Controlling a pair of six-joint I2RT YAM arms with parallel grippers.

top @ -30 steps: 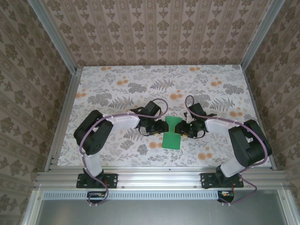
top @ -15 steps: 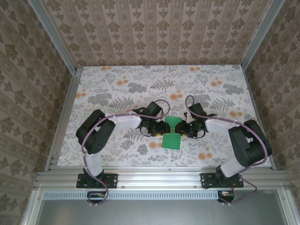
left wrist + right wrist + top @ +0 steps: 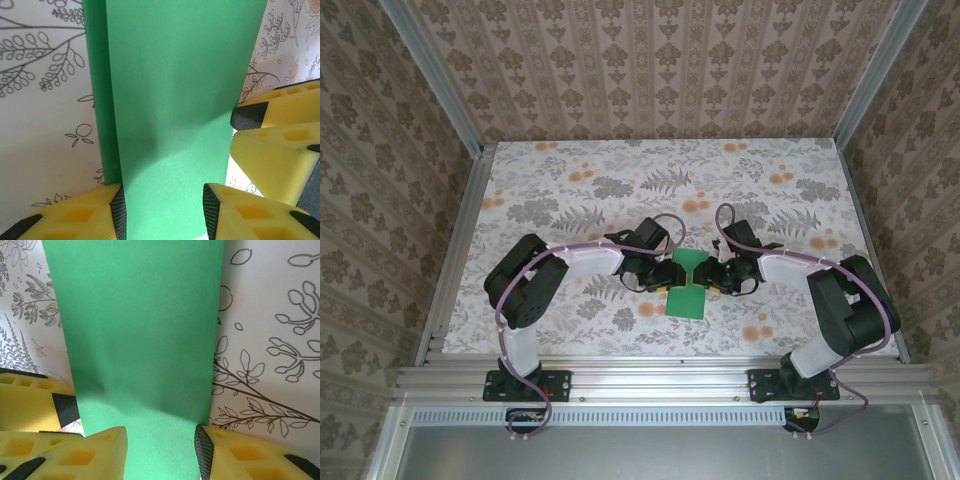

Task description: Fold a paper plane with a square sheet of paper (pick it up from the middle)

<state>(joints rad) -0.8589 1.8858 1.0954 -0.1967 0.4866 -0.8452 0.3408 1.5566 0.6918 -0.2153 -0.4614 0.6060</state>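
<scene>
Paper (image 3: 175, 100) — between left fingers (image 3: 75, 220), right fingers (image 3: 65, 455)

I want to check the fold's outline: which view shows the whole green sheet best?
Top external: the whole green sheet lies in frame, narrowed at mid-length. Left wrist and right wrist views crop it to a close strip between yellow fingers.

You have nothing to read here: no words, no numbers, no labels and no signs on any thing you see
</scene>
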